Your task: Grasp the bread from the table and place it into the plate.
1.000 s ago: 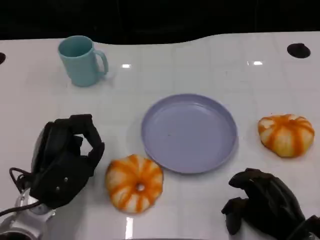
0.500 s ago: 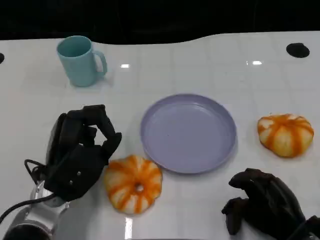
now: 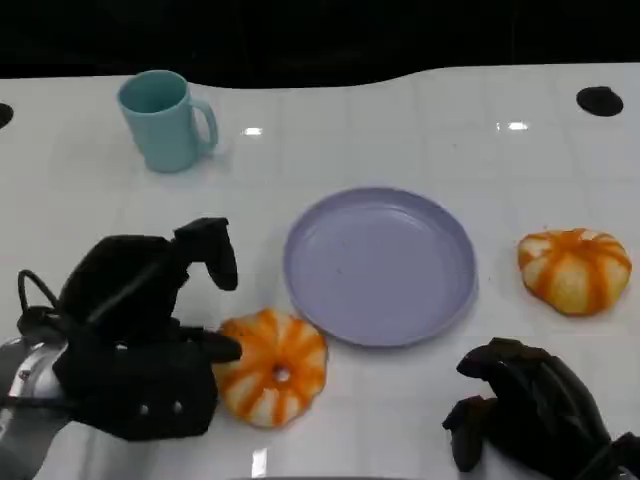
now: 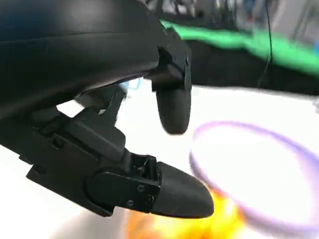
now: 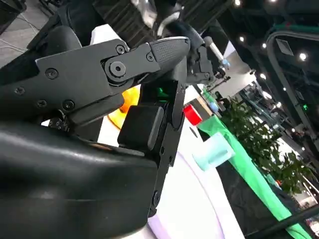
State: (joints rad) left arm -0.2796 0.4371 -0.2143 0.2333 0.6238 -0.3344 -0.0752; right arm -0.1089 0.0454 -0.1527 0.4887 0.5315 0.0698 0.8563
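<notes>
Your target, a round orange-and-white striped bread (image 3: 271,366), lies on the white bench (image 3: 400,110) near its front edge, just beside the lower left rim of a lavender plate (image 3: 379,265). The bread sits outside the plate, and you cannot tell whether the two touch. In the left wrist view the bread (image 4: 199,224) appears as an orange blur under a fingertip, with the plate (image 4: 259,174) just past it.

Your left hand (image 3: 150,325) is at the bread's left side. Its fingers are spread apart: one arches up above the bench toward the plate, and a lower one reaches to the bread's left edge. It holds nothing yet.

Your right hand (image 3: 530,410) rests low at the front right of the bench, well apart from the bread, with its fingers curled inward and nothing in them.

A second striped bread (image 3: 573,269) lies to the right of the plate, apart from it. A pale teal mug (image 3: 164,120) stands upright at the back left, handle pointing right. A small dark round spot (image 3: 599,99) marks the bench's far right corner.
</notes>
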